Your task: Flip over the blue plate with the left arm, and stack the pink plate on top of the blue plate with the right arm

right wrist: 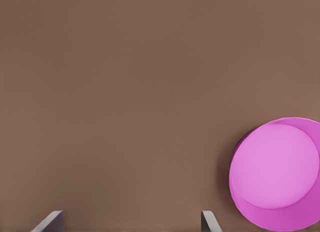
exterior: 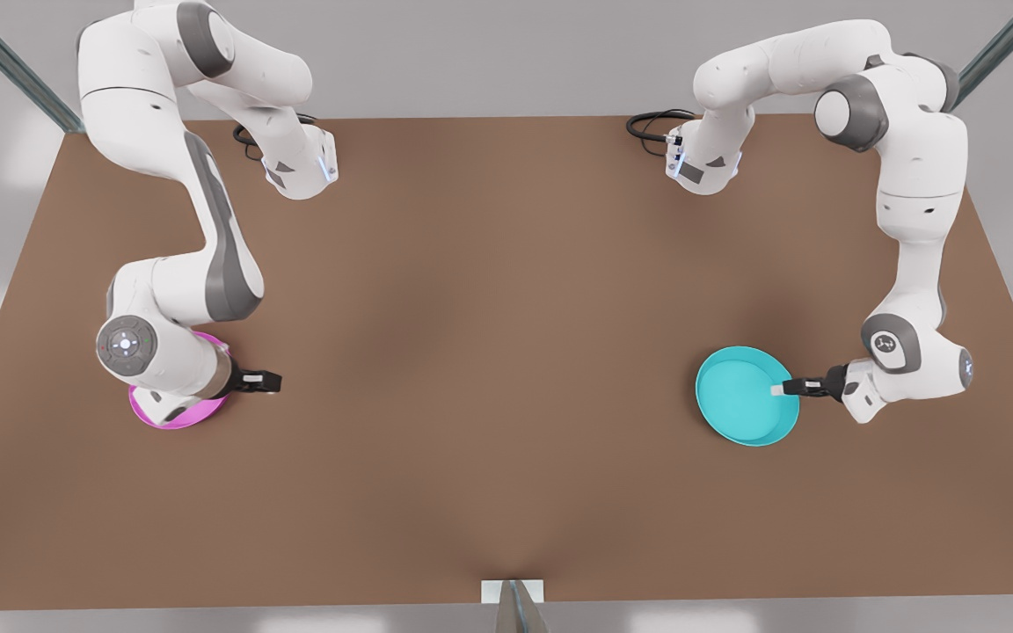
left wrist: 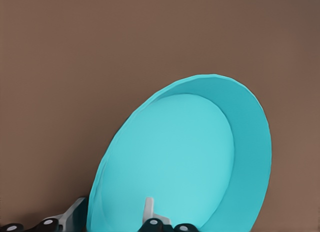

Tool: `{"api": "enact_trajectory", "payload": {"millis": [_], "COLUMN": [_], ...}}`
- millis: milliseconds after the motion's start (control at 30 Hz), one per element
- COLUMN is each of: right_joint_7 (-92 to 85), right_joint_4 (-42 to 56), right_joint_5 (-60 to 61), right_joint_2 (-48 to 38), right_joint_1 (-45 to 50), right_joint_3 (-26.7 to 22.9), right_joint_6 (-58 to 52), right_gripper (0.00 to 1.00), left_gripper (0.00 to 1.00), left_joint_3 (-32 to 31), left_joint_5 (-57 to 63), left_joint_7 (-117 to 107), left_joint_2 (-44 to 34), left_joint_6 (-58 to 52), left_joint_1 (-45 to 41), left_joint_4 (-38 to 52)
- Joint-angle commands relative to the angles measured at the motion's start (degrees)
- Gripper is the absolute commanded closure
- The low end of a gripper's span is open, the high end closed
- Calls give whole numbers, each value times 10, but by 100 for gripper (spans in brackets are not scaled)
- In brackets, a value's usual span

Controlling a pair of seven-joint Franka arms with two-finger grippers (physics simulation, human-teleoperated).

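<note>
Turquoise blue plate rim in left hand, tilted

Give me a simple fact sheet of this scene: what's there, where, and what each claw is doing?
Surface: brown table
Blue plate: front view's right, tilted, rim gripped
Left gripper: shut on blue plate's rim
Pink plate: front view's left, flat on the table, partly under an arm
Right gripper: open, beside pink plate, holding nothing
Stacked: not yet

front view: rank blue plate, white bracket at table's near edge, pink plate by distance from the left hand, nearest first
1. blue plate, rim gripped by the left hand, front view's right.
2. white bracket, bottom centre.
3. pink plate, far left, under the right hand.
</note>
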Motion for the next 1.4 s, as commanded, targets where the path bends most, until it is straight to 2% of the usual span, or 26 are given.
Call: {"api": "enact_trajectory", "payload": {"millis": [0, 167, 233, 333, 567, 733, 967, 1367], "right_joint_7": [0, 1, 1, 0, 3, 1, 0, -1], "right_joint_4": [0, 0, 0, 0, 9, 20, 20, 23], "right_joint_5": [0, -1, 0, 1, 1, 1, 0, -9], "right_joint_2": [0, 0, 1, 1, 0, 0, 0, -2], "right_joint_1": [0, 6, 13, 14, 8, 12, 11, 19], "right_joint_3": [0, 2, 4, 4, 4, 4, 4, 4], "right_joint_6": [0, 0, 0, 0, -6, -6, -6, -6], "right_gripper": [0, 0, 0, 0, 0, 0, 0, 0], "left_gripper": [45, 47, 53, 55, 56, 67, 67, 73], "left_joint_3": [0, 0, 0, 0, 0, 0, 0, 0], "left_joint_5": [-1, 0, 0, 0, 0, 0, 0, 0], "left_joint_7": [0, 2, 4, 4, 0, 3, 3, 2], "left_joint_2": [0, 0, 0, 1, 3, 3, 6, 7], "left_joint_6": [0, -1, 0, 0, -1, -1, 0, 0], "left_joint_1": [0, 1, 1, 1, 1, 1, 1, 1], "left_joint_4": [0, 3, 3, 3, 4, 4, 4, 4]}}
